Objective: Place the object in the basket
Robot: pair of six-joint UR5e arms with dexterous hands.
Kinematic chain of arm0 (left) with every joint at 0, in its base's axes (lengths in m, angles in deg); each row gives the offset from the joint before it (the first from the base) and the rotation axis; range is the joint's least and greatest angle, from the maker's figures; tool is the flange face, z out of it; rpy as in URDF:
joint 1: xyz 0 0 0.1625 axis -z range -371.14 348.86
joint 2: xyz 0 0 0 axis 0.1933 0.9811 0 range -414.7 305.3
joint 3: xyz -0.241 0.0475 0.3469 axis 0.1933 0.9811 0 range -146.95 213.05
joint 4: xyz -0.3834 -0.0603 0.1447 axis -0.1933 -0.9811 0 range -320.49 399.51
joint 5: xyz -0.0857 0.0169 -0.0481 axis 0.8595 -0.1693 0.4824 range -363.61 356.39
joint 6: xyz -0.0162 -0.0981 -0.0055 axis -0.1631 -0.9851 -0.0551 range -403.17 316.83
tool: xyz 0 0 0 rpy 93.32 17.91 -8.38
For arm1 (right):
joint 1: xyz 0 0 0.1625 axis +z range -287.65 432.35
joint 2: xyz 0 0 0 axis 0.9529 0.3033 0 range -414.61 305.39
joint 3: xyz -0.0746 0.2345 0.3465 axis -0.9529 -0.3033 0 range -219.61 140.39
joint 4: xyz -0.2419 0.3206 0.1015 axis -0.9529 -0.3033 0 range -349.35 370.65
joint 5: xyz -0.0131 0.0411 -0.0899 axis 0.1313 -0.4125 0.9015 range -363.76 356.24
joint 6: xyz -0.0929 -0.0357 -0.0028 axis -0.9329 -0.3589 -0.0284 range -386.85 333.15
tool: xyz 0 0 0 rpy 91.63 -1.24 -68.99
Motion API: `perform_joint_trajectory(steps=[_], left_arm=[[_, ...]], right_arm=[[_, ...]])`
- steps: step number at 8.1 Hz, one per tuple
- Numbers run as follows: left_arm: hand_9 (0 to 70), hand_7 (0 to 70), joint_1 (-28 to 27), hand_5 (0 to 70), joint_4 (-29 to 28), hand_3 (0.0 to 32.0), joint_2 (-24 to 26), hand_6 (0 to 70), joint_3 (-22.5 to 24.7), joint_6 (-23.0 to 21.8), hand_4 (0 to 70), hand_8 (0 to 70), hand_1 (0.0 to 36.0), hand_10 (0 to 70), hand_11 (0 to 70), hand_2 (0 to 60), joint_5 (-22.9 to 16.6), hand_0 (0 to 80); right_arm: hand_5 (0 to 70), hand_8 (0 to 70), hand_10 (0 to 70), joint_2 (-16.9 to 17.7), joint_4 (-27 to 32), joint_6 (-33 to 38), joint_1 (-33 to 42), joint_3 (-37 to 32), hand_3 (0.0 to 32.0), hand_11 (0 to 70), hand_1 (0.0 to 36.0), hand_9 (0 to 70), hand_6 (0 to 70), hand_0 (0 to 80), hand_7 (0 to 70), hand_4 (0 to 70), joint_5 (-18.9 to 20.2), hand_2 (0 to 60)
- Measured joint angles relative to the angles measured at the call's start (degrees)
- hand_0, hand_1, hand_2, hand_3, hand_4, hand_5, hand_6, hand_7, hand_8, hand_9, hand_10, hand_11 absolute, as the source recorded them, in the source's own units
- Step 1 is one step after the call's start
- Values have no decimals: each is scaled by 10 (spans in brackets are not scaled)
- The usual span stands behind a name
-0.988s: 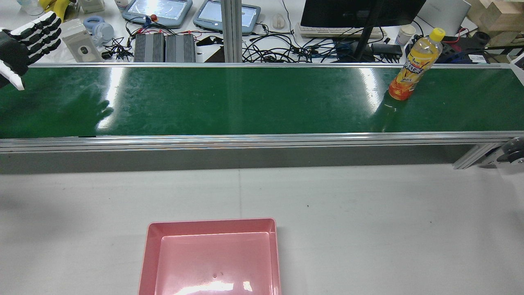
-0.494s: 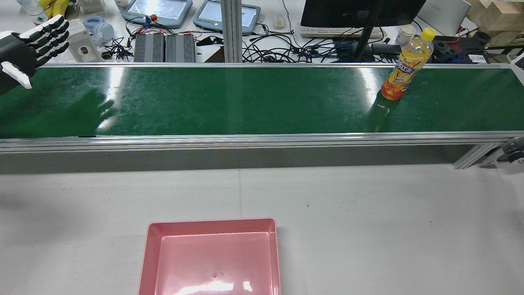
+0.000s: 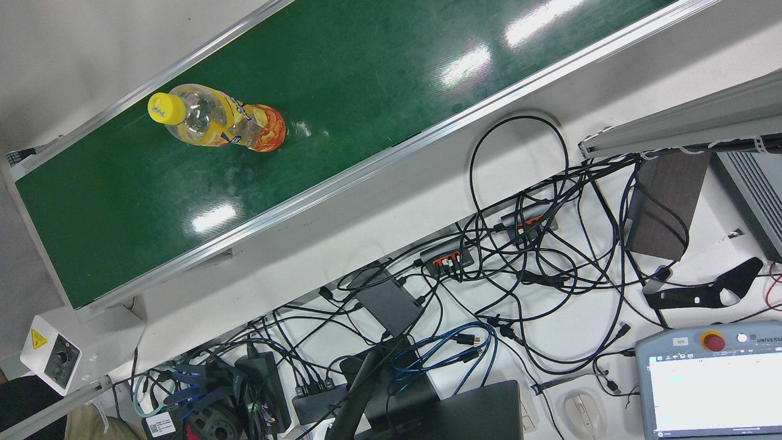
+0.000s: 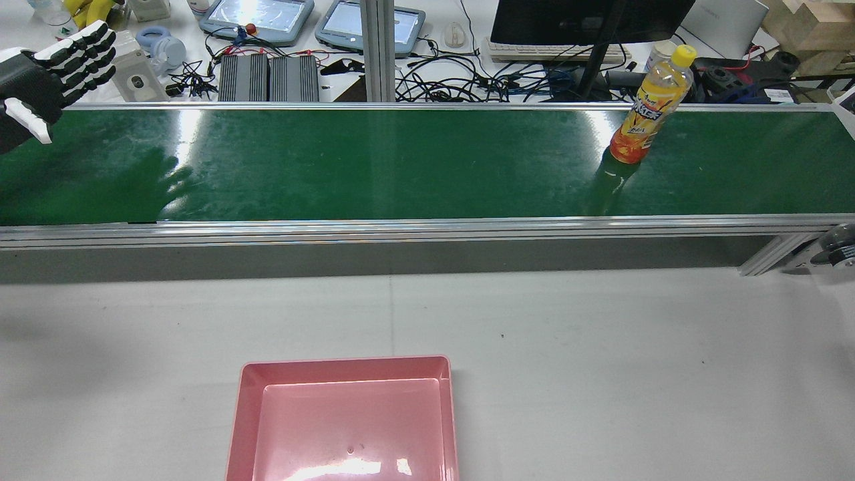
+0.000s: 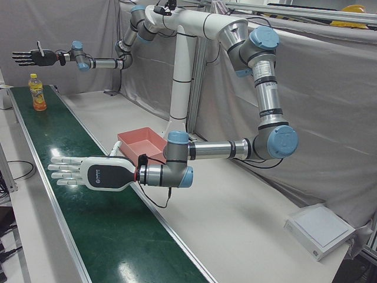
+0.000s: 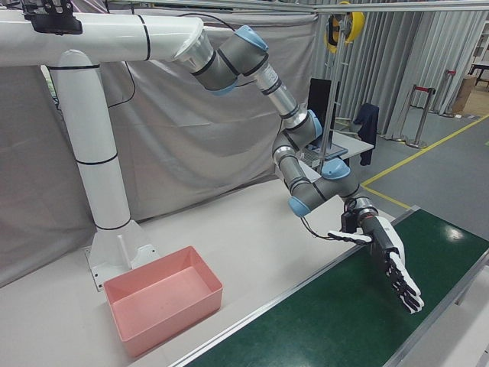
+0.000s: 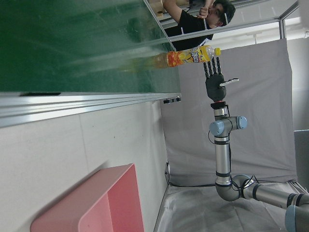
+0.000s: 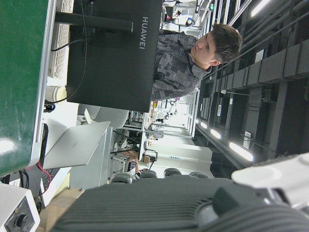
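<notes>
An orange drink bottle (image 4: 644,110) with a yellow cap stands upright on the green conveyor belt (image 4: 401,167) toward its right end; it also shows from above as bottle (image 3: 226,125) and far off as bottle (image 5: 38,94). My left hand (image 4: 50,73) hovers open over the belt's left end, fingers straight and together, far from the bottle; it is the near hand (image 5: 88,173) and hand (image 6: 386,264). My right hand (image 5: 35,57) hangs open in the air above and beyond the bottle, holding nothing. The pink basket (image 4: 344,362) sits empty on the white table.
Aluminium rails edge the belt. Beyond it lies a desk with a monitor (image 4: 588,20), cables, tablets and power bricks. A person (image 7: 193,19) sits past the belt's bottle end. Grey curtains and the white pedestal (image 6: 107,206) stand behind the basket.
The bottle has travelled left along the belt. My left hand shifted slightly right.
</notes>
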Motion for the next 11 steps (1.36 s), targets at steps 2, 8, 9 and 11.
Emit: perform_joint_trajectory(steps=[2,8,9,11], left_arm=[[0,0,0,0,0,8,0,0,2,0,39,0,37,10,32,0,0,568],[0,0,-20,0,7,8,10,0,8,-26,49,0,59,0,0,0,52,602],[0,0,-60,0,-6,16,3,0,0,-81,53,0,68,0,0,0,96,629],[0,0,-101,0,-9,18,-6,0,-6,-129,54,0,65,0,0,0,143,621]], right_arm=[[0,0,0,0,0,0,0,0,0,0,0,0,0,0,0,0,0,0],[0,0,0,0,0,0,1,2,0,0,0,0,0,0,0,0,0,0],[0,0,0,0,0,0,1,2,0,0,0,0,0,0,0,0,0,0],[0,0,0,0,0,0,1,2,0,0,0,0,0,0,0,0,0,0]])
